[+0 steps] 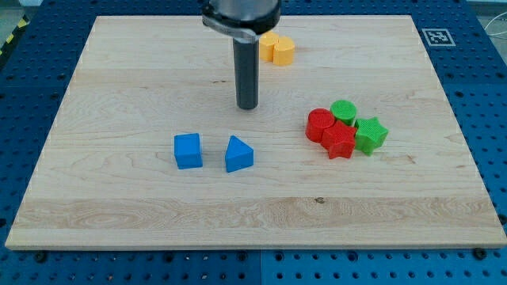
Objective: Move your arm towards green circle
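The green circle (344, 111) lies right of the board's middle, in a tight cluster with a red circle (320, 125), a red star (339, 141) and a green star (370, 134). My tip (248, 105) is the lower end of a dark rod coming down from the view's top. It stands well to the left of the green circle, at about the same height in the view, touching no block.
A blue cube (188, 150) and a blue triangle (238, 153) lie below the tip. Two yellow blocks (278, 49) sit near the view's top, partly behind the rod. The wooden board (119, 229) rests on a blue perforated table.
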